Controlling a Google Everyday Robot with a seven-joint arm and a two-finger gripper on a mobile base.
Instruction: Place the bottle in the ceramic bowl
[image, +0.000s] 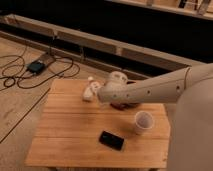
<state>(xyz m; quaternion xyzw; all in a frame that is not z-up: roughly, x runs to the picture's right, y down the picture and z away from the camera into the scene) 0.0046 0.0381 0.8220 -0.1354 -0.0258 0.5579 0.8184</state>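
My gripper (98, 90) is at the end of the white arm that reaches in from the right, above the back middle of the wooden table (70, 135). It is shut on the slim pale bottle (93, 84), whose white cap points up and to the left, and holds it off the table. The dark ceramic bowl (125, 105) sits just right of the gripper. It is mostly hidden under the arm, with only its near rim showing.
A small white rounded block (87, 95) lies on the table right below and left of the gripper. A white cup (143, 121) stands at the right. A black phone (111, 140) lies near the front. Cables and a small device (36, 66) lie on the floor at left.
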